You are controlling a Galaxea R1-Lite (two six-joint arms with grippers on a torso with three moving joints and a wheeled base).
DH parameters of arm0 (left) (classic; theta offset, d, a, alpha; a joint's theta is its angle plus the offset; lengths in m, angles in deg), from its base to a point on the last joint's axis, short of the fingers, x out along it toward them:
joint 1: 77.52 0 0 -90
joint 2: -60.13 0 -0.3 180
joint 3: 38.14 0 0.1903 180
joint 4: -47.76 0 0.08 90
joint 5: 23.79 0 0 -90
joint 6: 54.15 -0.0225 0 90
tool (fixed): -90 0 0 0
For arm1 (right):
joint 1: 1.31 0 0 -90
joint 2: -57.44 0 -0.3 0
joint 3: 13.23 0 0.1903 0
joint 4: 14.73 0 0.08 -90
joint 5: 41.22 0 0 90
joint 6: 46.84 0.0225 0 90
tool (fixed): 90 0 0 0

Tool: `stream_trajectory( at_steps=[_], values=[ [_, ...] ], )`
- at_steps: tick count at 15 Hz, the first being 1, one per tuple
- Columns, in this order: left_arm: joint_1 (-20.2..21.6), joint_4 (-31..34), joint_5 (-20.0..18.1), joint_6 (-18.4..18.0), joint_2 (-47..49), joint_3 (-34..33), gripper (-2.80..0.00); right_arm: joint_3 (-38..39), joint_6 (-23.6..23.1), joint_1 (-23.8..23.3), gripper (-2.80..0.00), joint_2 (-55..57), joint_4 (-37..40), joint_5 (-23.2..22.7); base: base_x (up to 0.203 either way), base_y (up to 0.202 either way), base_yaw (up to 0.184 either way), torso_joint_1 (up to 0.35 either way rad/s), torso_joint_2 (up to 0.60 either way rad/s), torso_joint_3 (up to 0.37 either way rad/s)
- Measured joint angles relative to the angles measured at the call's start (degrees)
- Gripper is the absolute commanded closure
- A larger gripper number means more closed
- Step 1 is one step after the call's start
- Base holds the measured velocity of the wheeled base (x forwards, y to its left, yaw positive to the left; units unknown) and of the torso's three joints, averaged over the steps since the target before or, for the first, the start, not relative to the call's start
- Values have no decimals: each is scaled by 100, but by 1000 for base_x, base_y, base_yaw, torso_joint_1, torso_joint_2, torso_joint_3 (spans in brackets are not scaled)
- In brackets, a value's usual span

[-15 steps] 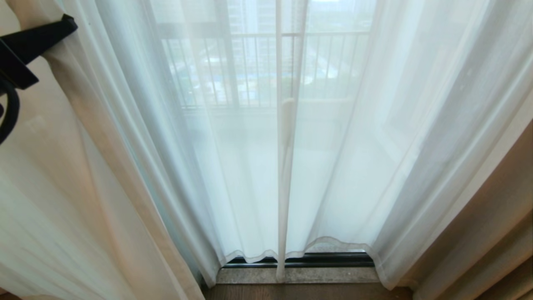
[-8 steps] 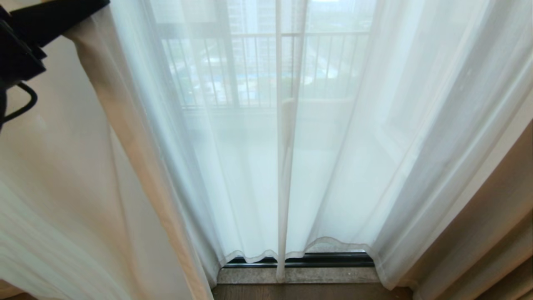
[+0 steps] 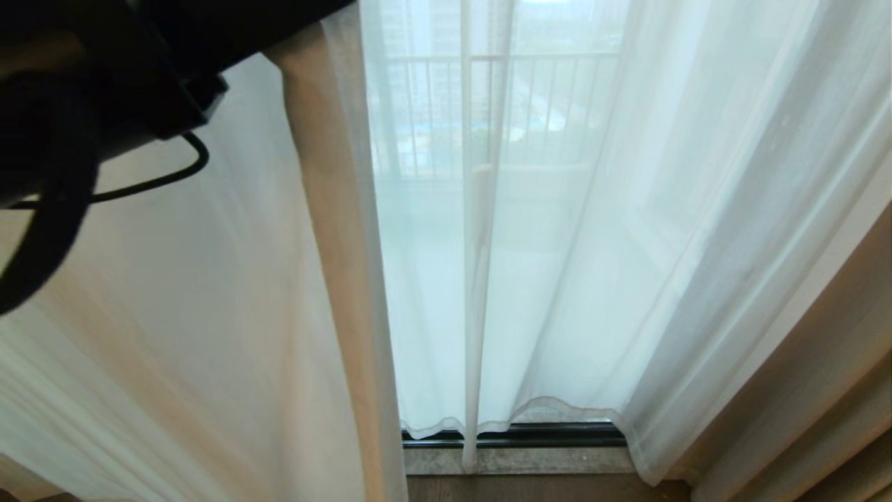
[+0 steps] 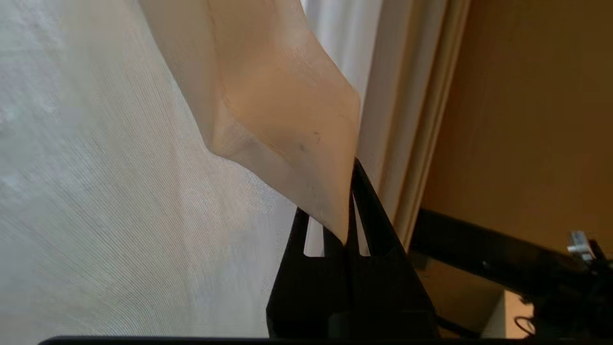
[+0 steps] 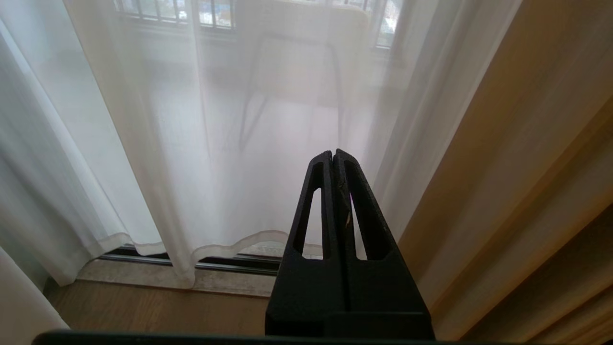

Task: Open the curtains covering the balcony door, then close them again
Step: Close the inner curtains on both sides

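Note:
The curtains are sheer white panels. The left panel [image 3: 209,335] is stretched from the top left, and its tan-looking hemmed edge [image 3: 327,209] runs down to the floor. My left gripper [image 3: 327,14] is at the top of the head view, shut on that edge; the left wrist view shows the hem [image 4: 287,120] pinched in the left gripper [image 4: 352,172]. The right panel [image 3: 592,244] hangs in soft folds. The balcony door shows only faintly through the fabric, with its dark bottom track [image 3: 543,436] below the hems. My right gripper [image 5: 333,152] is shut on nothing, low before the right panel.
A thick beige drape [image 3: 822,390] hangs at the far right. The balcony railing [image 3: 446,104] shows through the sheer fabric. A stone sill [image 3: 529,460] and wood floor [image 3: 543,488] lie below the hems. A black cable [image 3: 153,181] loops under my left arm.
My left arm has swung right across the head view, dragging the left panel's edge toward the middle. That panel now covers more of the glass. The right panel has not moved.

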Motion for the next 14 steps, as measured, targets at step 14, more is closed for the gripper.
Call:
stream_trajectory(
  at_steps=[14],
  values=[
    [-1456, 61, 486, -422, 1843, 1015, 0, 0, 2, -1, 0, 0, 0, 0, 0, 0, 0, 0, 0, 0]
  ],
)
